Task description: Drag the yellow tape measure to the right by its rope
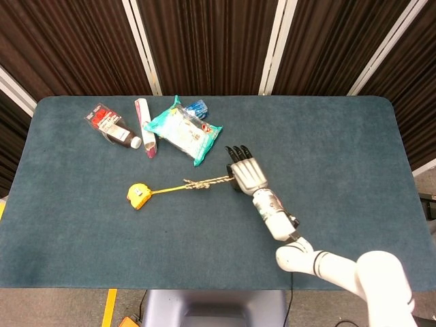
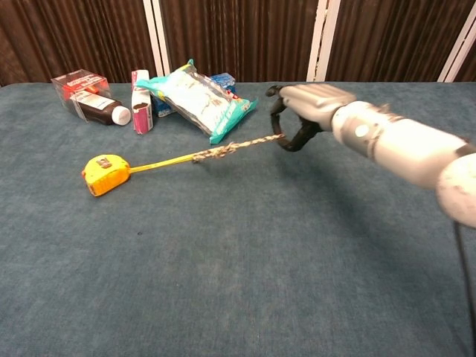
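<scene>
Gripping the rope (image 1: 212, 182) in my right robot hand (image 1: 246, 176), I have its fingers loosely curved and the rope's end hooked at the thumb. From that grip the line runs taut, with a knot partway along, to the yellow tape measure (image 1: 138, 195), which lies on the counter (image 1: 327, 157) below the teal snack packet (image 1: 184, 131). Beside that packet sit a white tube (image 1: 146, 128) and a dark bottle (image 1: 122, 137). My left robot hand shows in neither view.

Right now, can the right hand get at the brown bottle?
Probably not freely: the right hand holds the rope, and the snack bag and white tube lie between it and the brown bottle.
</scene>
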`<control>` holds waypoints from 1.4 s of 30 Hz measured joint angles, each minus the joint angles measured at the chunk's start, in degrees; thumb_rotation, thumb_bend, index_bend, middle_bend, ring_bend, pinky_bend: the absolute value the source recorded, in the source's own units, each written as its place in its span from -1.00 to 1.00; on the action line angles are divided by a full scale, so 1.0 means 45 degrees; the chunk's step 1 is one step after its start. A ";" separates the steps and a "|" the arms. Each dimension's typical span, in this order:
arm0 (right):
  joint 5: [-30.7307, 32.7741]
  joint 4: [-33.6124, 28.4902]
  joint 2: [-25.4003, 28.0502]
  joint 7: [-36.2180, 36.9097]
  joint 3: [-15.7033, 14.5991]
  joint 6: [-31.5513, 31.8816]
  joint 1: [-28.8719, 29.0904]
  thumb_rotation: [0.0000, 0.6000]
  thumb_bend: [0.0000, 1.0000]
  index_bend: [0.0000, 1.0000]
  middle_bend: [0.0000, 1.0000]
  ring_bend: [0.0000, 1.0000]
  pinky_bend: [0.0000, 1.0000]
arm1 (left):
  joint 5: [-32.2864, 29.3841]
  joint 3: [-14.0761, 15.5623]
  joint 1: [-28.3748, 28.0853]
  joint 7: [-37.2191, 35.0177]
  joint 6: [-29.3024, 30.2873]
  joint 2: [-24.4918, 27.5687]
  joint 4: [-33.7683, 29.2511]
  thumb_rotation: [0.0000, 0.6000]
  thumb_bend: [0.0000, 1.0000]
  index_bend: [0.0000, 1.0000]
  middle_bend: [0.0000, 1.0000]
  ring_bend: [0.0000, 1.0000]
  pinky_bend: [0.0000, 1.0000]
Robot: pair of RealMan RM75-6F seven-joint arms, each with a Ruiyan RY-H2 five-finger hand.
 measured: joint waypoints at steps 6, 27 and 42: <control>-0.0607 -0.2218 0.2154 0.0214 -0.0677 0.0796 -0.1173 1.00 0.18 0.57 -0.73 -0.76 -0.95 | 0.0108 0.0064 -0.0024 0.0109 -0.0024 -0.0074 -0.0004 1.00 -0.19 -0.71 -1.00 -1.00 -0.76; -0.1006 -0.1839 0.5450 0.2334 -0.2047 0.1325 -0.3564 1.00 0.18 0.59 -0.73 -0.76 -0.95 | 0.0167 0.0102 -0.0115 0.0778 -0.0055 -0.0283 -0.0143 1.00 -0.19 -0.70 -1.00 -1.00 -0.76; -0.0107 0.1766 0.4777 0.2716 -0.1432 0.1002 -0.3849 1.00 0.19 0.59 -0.73 -0.76 -0.95 | 0.0030 0.0039 -0.0144 0.1170 -0.0018 -0.0406 -0.0237 1.00 -0.19 -0.70 -1.00 -1.00 -0.76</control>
